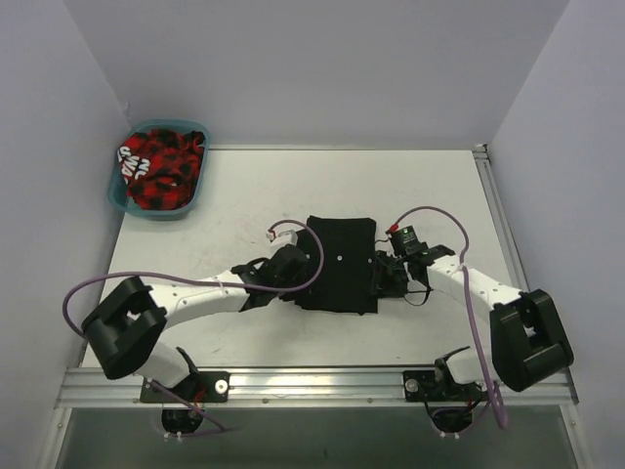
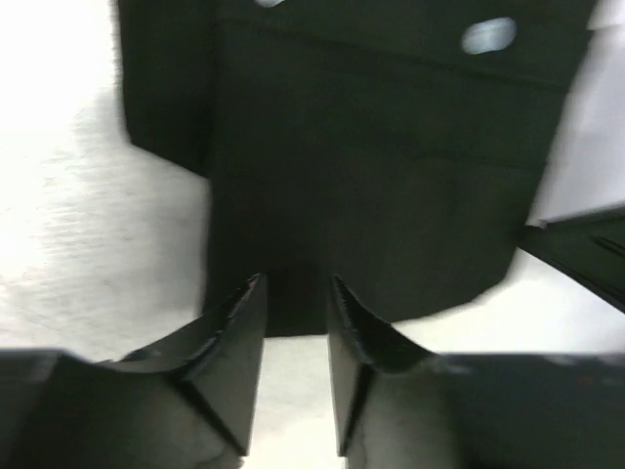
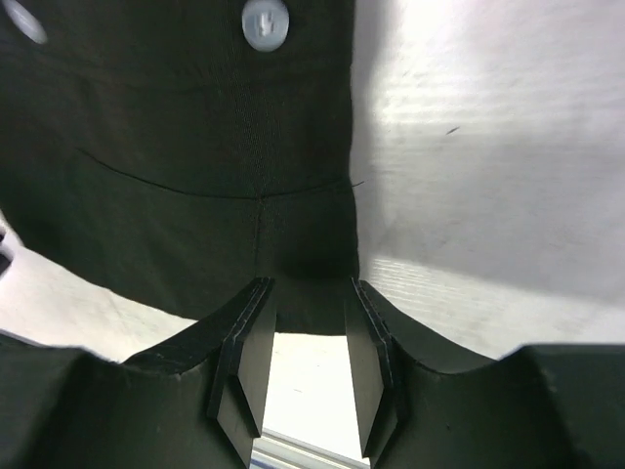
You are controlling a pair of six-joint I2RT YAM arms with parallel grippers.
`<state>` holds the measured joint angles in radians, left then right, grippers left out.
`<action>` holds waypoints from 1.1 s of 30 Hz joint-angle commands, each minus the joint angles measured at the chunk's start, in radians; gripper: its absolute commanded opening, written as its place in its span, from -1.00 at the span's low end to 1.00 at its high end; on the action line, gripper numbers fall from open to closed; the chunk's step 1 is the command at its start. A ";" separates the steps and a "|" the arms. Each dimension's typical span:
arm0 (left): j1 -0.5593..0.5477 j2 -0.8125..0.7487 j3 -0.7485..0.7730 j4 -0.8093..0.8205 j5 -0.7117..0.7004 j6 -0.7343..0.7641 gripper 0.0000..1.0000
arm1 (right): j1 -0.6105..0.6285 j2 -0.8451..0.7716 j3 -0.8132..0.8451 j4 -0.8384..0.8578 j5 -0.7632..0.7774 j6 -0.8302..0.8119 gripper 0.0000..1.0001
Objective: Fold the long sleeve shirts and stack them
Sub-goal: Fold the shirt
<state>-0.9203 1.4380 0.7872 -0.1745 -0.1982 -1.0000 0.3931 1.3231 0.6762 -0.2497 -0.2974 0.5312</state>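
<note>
Black long sleeve shirt (image 1: 339, 264): its left edge is lying flat between the tips of the left gripper (image 2: 296, 288). The fingers (image 2: 239, 327) are standing narrowly apart, with bare table showing through the gap. Nothing is being pinched.

Right gripper (image 3: 310, 293): much the same. Its fingers are standing a little apart at the opposite edge, the cloth is lying flat and unbunched, and nothing is being held. A pale button (image 3: 265, 21) is showing just beyond, on the top layer.

Outward: the shirt is sitting as a compact dark rectangle near the middle of the table (image 1: 195, 337), with one gripper flanking each side. Well apart, at the far left corner, a teal basket (image 1: 119, 200) is holding red-and-black checked cloth (image 1: 161, 171).

Step, my reading: the folding of this shirt is reaching its end. The bundle looks squared, though its near edge is lying slightly skewed.

Next move is calling for the left gripper to close again, as the shirt is not finished yet. After that comes more work on this same shirt with the right gripper, while the basket stays untouched.
</note>
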 commanded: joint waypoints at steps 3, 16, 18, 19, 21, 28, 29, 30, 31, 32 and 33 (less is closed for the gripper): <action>0.070 0.130 0.021 -0.048 -0.003 0.063 -0.42 | 0.136 0.074 -0.024 0.044 -0.028 0.085 -0.33; 0.402 0.151 0.234 -0.114 0.008 0.388 -0.13 | 0.471 0.219 0.236 0.197 -0.013 0.320 -0.31; 0.399 0.077 0.245 -0.132 0.014 0.393 0.04 | 0.445 0.167 0.259 0.141 0.015 0.257 -0.30; 0.391 0.043 0.232 -0.132 0.016 0.390 0.21 | 0.387 0.145 0.255 0.106 0.018 0.239 -0.29; 0.368 -0.063 0.175 -0.132 0.016 0.360 0.43 | 0.304 0.079 0.224 0.099 -0.018 0.191 -0.28; 0.132 -0.200 -0.008 -0.109 0.011 0.152 0.70 | -0.074 0.056 0.155 0.087 -0.161 0.055 -0.23; 0.086 -0.189 -0.023 -0.083 0.016 0.117 0.68 | -0.101 0.070 0.155 0.089 -0.167 0.047 -0.21; 0.063 -0.159 -0.037 -0.063 0.023 0.109 0.63 | -0.143 0.097 0.160 0.087 -0.167 0.038 -0.21; 0.051 -0.139 -0.054 -0.053 0.028 0.101 0.59 | -0.157 0.116 0.164 0.090 -0.166 0.024 -0.21; 0.040 -0.117 -0.057 -0.049 0.028 0.090 0.55 | -0.168 0.132 0.171 0.090 -0.166 0.018 -0.21; 0.034 -0.075 -0.060 -0.051 0.034 0.087 0.51 | -0.181 0.171 0.180 0.092 -0.167 0.012 -0.21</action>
<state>-0.8711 1.2911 0.7494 -0.2573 -0.1715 -0.8406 0.2340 1.4330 0.8463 -0.1184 -0.4152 0.6086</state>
